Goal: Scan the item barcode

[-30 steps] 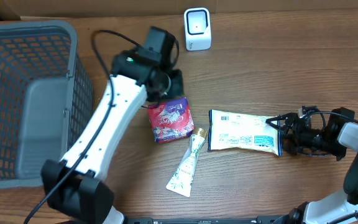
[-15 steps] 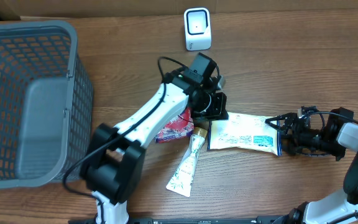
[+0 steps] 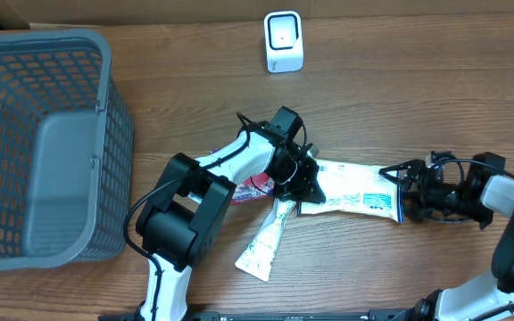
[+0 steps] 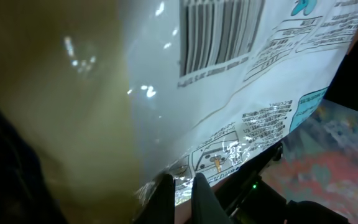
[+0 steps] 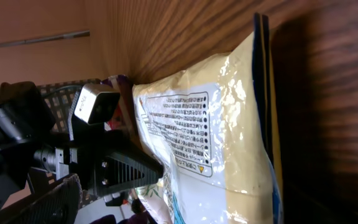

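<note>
On the far left of the desk [image 3: 400, 98] stands a grey basket [image 3: 25, 143]. Next to the right, a red pouch [image 3: 255, 185] lies partly under the left arm, and a white tube [image 3: 261, 245] lies slanted below it. The left tool [image 3: 303, 183] is pressed together at the left end of the white snack packet [image 3: 355, 189]. If it pinches the packet's edge, I cannot tell. The left wrist view shows the packet very close, with its barcode [image 4: 219, 34] facing the camera. A white scanner [image 3: 284, 41] stands at the far edge, well apart. The packet lies flat between both tools. The right tool [image 3: 409, 189] is spread wide at the packet's right end.
</note>
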Available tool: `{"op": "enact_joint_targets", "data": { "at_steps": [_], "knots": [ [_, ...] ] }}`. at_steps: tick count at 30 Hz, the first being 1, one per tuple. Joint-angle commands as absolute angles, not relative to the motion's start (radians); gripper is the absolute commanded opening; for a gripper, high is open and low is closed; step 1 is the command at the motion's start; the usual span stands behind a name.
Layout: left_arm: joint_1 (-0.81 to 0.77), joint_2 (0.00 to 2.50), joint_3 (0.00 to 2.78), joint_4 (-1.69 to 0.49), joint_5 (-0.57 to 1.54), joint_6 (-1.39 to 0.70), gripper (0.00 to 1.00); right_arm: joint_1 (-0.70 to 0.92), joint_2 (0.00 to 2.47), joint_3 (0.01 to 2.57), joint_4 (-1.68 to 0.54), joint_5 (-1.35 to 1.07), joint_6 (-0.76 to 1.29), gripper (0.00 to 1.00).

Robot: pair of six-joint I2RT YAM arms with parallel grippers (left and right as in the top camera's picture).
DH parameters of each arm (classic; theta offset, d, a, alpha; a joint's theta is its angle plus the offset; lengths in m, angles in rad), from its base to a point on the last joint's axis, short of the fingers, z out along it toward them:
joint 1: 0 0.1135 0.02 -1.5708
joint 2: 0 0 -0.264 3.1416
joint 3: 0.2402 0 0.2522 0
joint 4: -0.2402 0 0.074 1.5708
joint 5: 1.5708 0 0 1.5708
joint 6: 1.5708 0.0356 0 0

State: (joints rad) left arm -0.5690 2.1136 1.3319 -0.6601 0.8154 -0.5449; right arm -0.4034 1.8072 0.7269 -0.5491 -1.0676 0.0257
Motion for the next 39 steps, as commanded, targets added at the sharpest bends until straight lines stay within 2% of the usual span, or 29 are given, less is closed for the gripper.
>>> {"op": "enact_joint_targets", "data": {
  "at_steps": [1, 7, 10, 12, 19, 21, 33, 38, 39],
  "knots": [
    [-0.562, 2.119, 1.319, -0.640, 0.836, -0.558, 0.04, -0.326, 1.865, 0.675, -0.482, -0.781, 0.137, 1.00],
    [-0.562, 2.119, 1.318, -0.635, 0.836, -0.558, 0.04, -0.198, 1.865, 0.664, -0.404, -0.774, 0.192, 0.96],
    [-0.562, 2.119, 1.318, -0.635, 0.835, -0.558, 0.04, -0.163, 1.865, 0.660, -0.391, -0.733, 0.231, 0.75],
    [-0.562, 2.119, 1.318, -0.635, 0.835, -0.558, 0.04, -0.162, 1.865, 0.660, -0.383, -0.734, 0.233, 0.58],
    [-0.563, 2.119, 1.317, -0.634, 0.828, -0.558, 0.04, -0.162, 1.865, 0.660, -0.346, -0.734, 0.232, 0.14],
    [-0.563, 2.119, 1.317, -0.634, 0.828, -0.558, 0.04, -0.162, 1.865, 0.660, -0.337, -0.737, 0.215, 0.04],
    [-0.538, 2.107, 1.352, -0.679, 0.831, -0.525, 0.04, -0.230, 1.865, 0.662, -0.353, -1.047, -0.029, 0.04],
    [-0.480, 2.054, 1.549, -0.891, 0.674, -0.444, 0.04, -0.260, 1.864, 0.663, -0.353, -1.185, -0.080, 0.04],
    [-0.470, 2.041, 1.608, -0.949, 0.621, -0.429, 0.07, -0.263, 1.863, 0.663, -0.353, -1.185, -0.080, 0.04]
  ]
}}
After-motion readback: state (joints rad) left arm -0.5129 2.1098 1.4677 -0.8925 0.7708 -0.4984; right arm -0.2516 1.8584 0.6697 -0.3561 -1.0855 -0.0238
